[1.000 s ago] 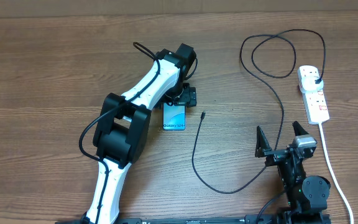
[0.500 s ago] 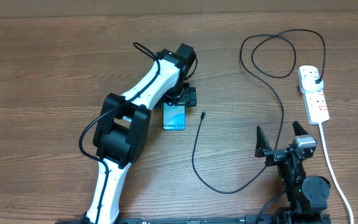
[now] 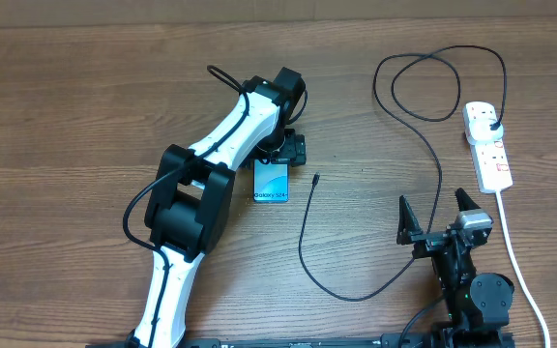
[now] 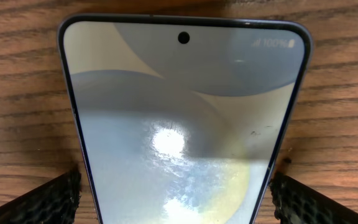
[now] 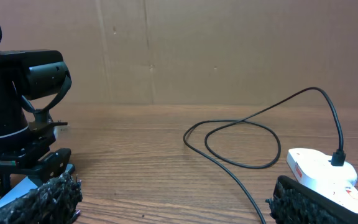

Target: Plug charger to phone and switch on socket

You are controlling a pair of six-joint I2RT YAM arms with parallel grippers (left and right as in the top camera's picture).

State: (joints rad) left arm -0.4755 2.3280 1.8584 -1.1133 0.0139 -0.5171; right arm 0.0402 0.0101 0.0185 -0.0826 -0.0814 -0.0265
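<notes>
The left gripper [image 3: 280, 155] was parked right over the top end of the phone [image 3: 271, 184], jaws spread fully, one of its fingers [image 4: 48, 199] set either side of the lit screen and nothing actually clamped. The phone was laid flat on the table [image 3: 85, 97], roughly mid-table. Just to its right the connector tip [image 3: 315, 179] was left loose, not plugged in, the charger [image 3: 303, 242] curling off rightward. The right gripper [image 3: 437, 215] was held wide open and empty near the front edge. At the far right, the black plug [image 3: 492, 122] looked seated in the white adapter on the power strip [image 3: 486, 145]. So the plugging-in step could be judged barely begun: phone to be steadied, tip picked up and lined with the port, then the strip switched on.
</notes>
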